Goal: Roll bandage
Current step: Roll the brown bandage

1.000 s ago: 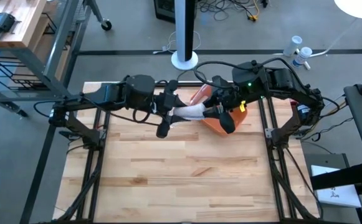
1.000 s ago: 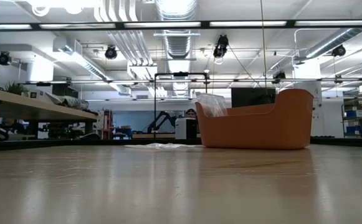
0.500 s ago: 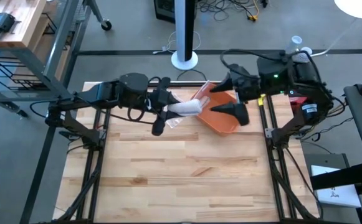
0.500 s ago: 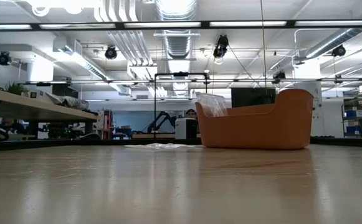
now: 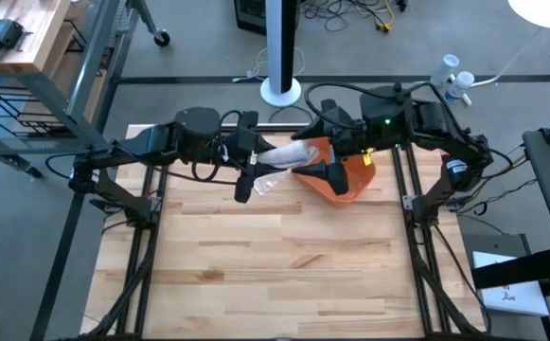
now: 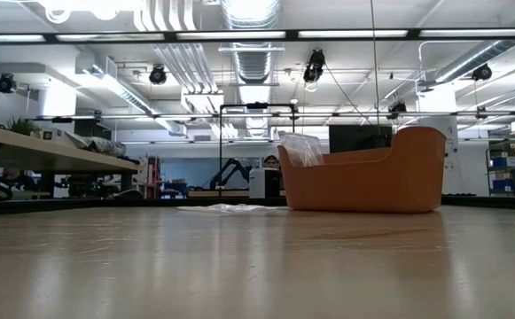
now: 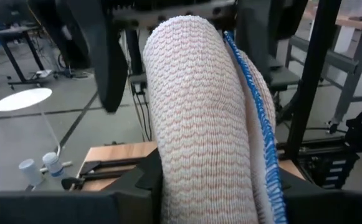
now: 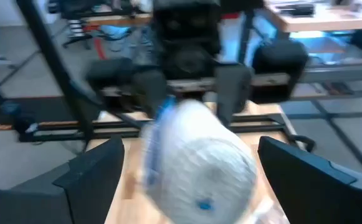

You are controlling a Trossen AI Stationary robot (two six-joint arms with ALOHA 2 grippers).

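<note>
Mid-roll: I am holding the bandage roll (image 5: 286, 154) clamped in the left gripper (image 5: 256, 163) above the table's far edge; my right gripper (image 5: 322, 159), fingers apart, is facing its end, needing re-closing next.

One camera looks straight down on my table (image 5: 275, 265); another sits at tabletop level, facing the room; my wrist cameras face each other closely, sharing the bandage roll (image 7: 205, 124).

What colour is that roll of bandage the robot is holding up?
The bandage is off-white knit with a thin blue edge stripe, clearest in the left wrist view.
</note>
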